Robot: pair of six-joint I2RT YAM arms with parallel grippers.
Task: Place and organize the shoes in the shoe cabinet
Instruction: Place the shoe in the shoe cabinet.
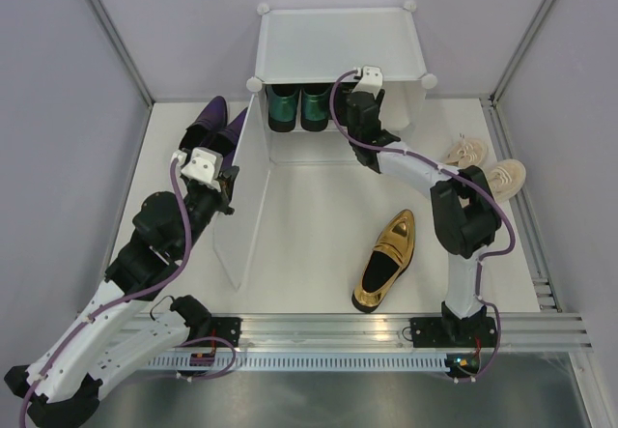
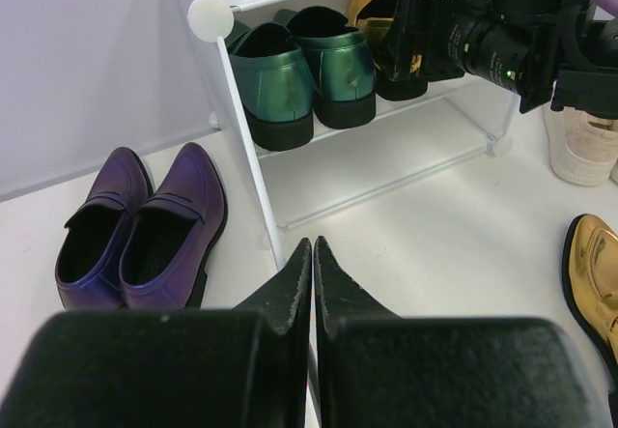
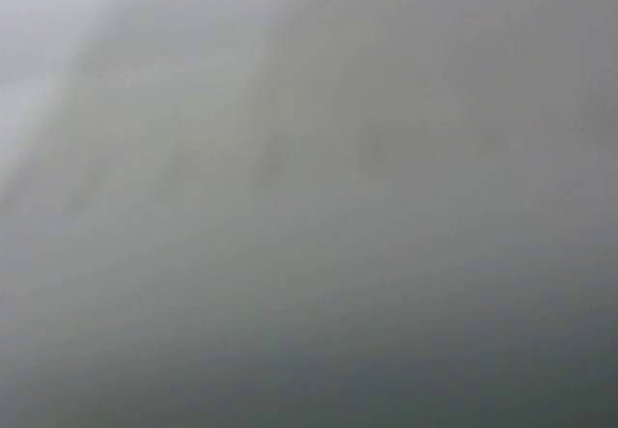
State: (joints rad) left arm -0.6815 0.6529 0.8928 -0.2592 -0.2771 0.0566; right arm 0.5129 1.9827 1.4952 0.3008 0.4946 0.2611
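Observation:
The shoe cabinet stands at the back, its door panel swung open toward me. My left gripper is shut on the door's thin top edge. Two green loafers sit on the upper shelf. Beside them lies a gold loafer, with my right gripper reaching into the cabinet right at it; its jaws are hidden. The right wrist view is a grey blur. A second gold loafer lies on the table. The purple shoes stand left of the cabinet, the beige sneakers to its right.
The open door stands between the left arm and the table's middle. The lower shelf holds nothing that I can see. Grey walls close in both sides, and a metal rail runs along the near edge.

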